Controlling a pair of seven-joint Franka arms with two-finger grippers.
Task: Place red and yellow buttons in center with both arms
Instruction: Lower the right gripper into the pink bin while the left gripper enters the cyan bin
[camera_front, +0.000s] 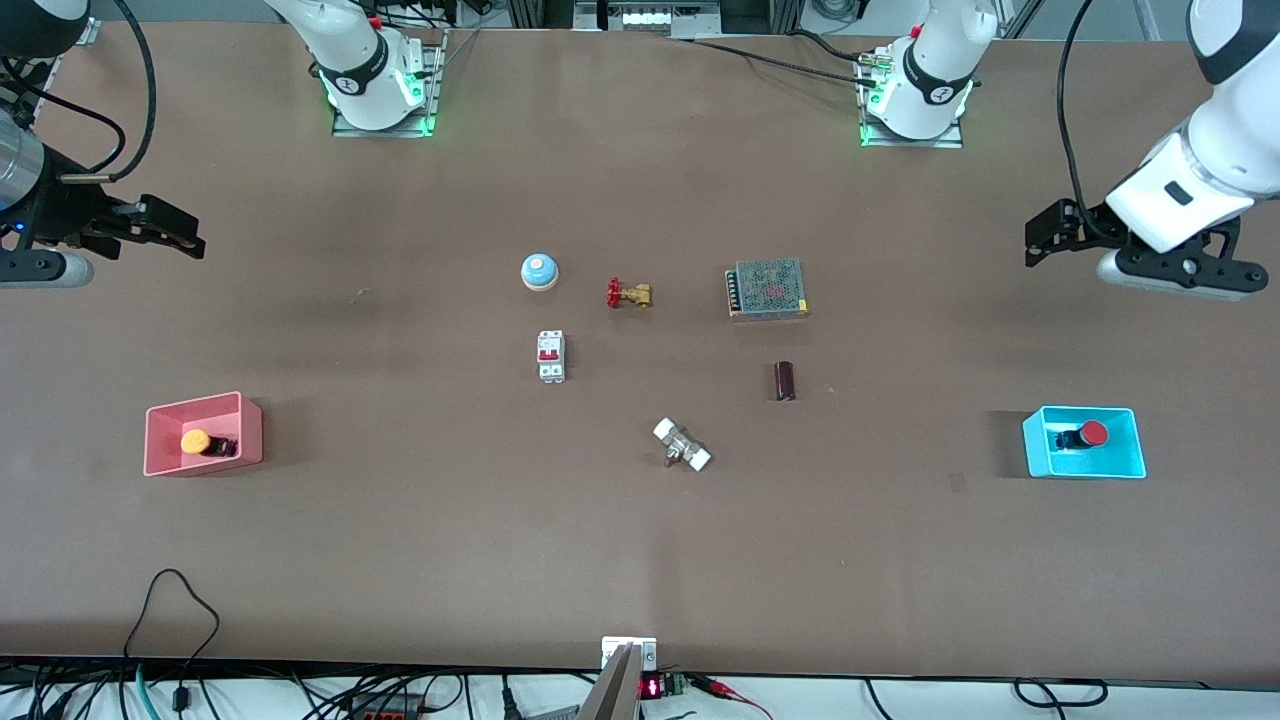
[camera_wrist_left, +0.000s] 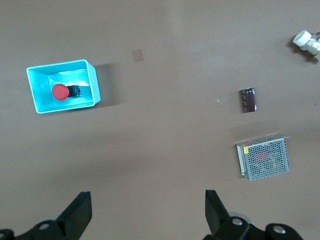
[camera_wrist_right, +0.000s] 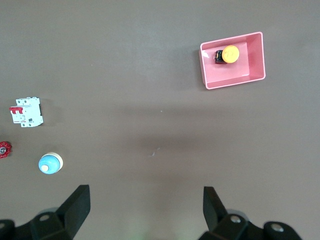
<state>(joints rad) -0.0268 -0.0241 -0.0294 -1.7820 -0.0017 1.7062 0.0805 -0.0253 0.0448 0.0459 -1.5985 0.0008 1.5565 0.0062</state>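
Observation:
The red button (camera_front: 1085, 435) lies in the cyan bin (camera_front: 1125, 462) at the left arm's end of the table; it also shows in the left wrist view (camera_wrist_left: 60, 92). The yellow button (camera_front: 203, 442) lies in the pink bin (camera_front: 170, 412) at the right arm's end; it also shows in the right wrist view (camera_wrist_right: 229, 54). My left gripper (camera_front: 1036, 243) is open and empty, up over bare table at its end (camera_wrist_left: 148, 200). My right gripper (camera_front: 192, 238) is open and empty, up over bare table at its end (camera_wrist_right: 146, 195). The brown tabletop center (camera_front: 650, 375) is bare.
Around the center stand a pale blue bell (camera_front: 539, 271), a brass valve with a red handwheel (camera_front: 629, 294), a white circuit breaker (camera_front: 551, 355), a mesh-covered metal box (camera_front: 767, 288), a dark cylinder (camera_front: 785, 381) and a white-capped fitting (camera_front: 682, 445).

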